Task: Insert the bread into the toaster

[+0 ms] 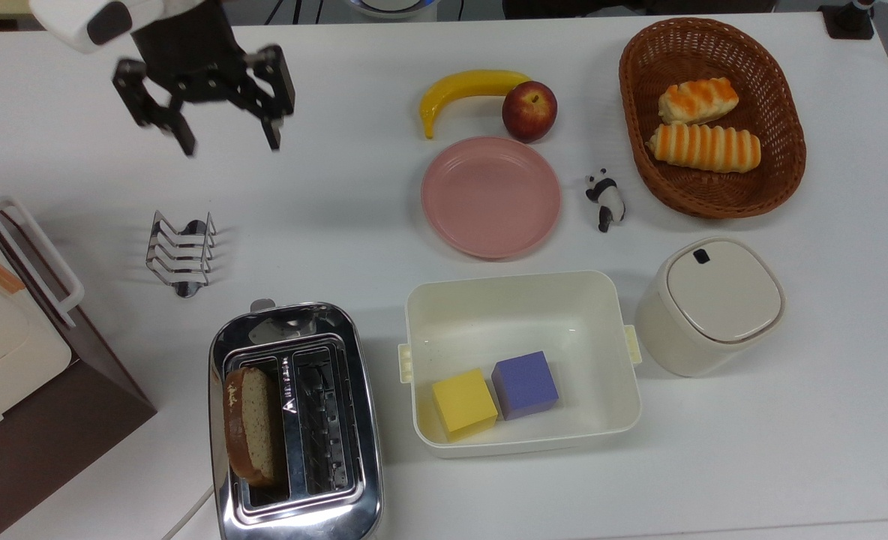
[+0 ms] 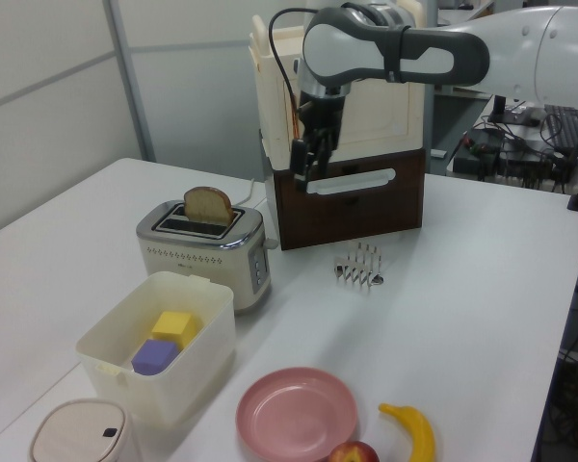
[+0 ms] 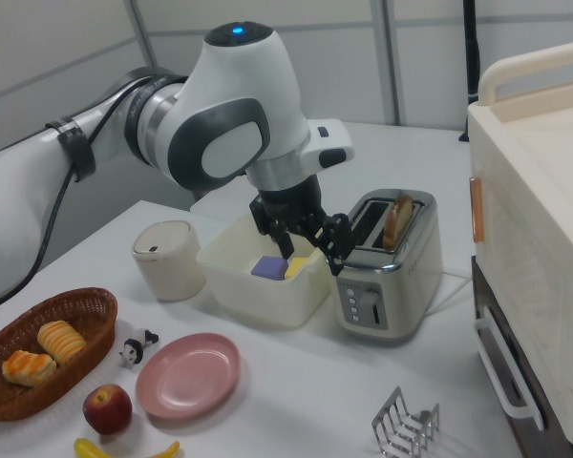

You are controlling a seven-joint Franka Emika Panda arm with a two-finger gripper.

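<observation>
Bread point(image 1: 247, 424) standing upright in toaster point(image 1: 295, 424), slot on top view's left, top poking out. Toaster on white surface point(image 1: 789, 420), just beside cream tub point(image 1: 519, 361). I see pincer point(image 1: 229, 142) spread, holding nothing, hanging well apart above wire rack point(image 1: 180, 253).

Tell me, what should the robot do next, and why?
Probably just keep its open hand back. The speckled tan bread slice already stands in one slot of the shiny chrome toaster, half poking out, so perhaps press the lever afterwards.
</observation>
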